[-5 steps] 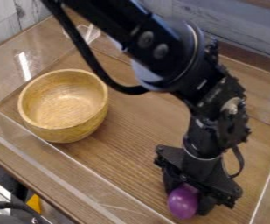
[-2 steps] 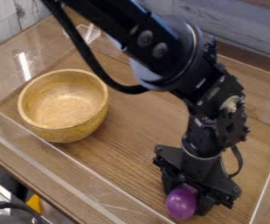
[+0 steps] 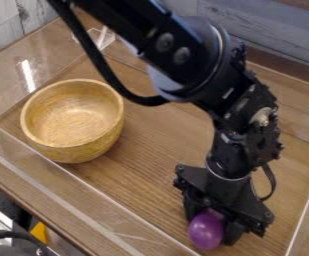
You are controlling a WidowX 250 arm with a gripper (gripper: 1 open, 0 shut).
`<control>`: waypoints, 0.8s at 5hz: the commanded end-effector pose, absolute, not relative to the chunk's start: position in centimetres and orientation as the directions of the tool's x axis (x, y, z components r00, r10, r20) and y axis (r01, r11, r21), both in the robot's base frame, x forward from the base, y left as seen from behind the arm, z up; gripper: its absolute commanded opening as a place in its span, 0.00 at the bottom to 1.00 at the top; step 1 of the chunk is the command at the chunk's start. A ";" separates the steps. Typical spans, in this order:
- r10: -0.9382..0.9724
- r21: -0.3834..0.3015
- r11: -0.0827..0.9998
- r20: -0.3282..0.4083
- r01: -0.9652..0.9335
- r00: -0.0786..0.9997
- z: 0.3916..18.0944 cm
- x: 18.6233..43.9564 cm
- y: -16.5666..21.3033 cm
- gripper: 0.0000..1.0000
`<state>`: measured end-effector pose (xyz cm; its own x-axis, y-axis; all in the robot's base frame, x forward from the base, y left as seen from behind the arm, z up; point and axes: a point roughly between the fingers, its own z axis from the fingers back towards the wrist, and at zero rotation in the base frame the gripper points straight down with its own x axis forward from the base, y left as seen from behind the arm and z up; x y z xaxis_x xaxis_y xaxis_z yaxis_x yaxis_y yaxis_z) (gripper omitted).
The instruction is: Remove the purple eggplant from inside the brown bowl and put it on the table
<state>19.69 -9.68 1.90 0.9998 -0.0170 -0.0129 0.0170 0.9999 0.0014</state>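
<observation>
down at the five o'clock corner of the tabletop [image 3: 143, 150], the pincer [image 3: 210, 222] points straight down with the purple eggplant [image 3: 206, 232] sitting directly beneath it, between its dark fingers. only the rounded purple lower end shows. the rest is tucked up under the black wrist, so i cannot tell which way its long axis runs, nor where the stem tip points. the fingers look partly drawn in around it, and the eggplant seems pinched between them, resting on or just over the wood. whether it actually touches the surface i cannot make out from where i stand.

the brown bowl [image 3: 71, 121] stands well apart at about ten o'clock from the pincer, upright and with nothing visible inside it. so the lifting-out part looks done, and what remains, to my eye, is letting go and rising clear.

that move turns on the straight vertical line: eggplant below, pincer above, nothing between them. close by at four to six o'clock runs the low clear wall [image 3: 117, 232] edging the tabletop. the eggplant is round and glossy, so once freed it might roll toward that wall, though the wall would stop it.
</observation>
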 end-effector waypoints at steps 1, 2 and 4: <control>-0.007 -0.025 1.000 0.038 0.008 0.999 3.2 20.7 -9.9 0.00; -0.004 -0.025 1.000 0.035 0.005 0.999 3.2 20.7 -9.8 0.00; 0.002 -0.025 1.000 0.029 -0.001 1.000 3.2 20.8 -9.7 0.00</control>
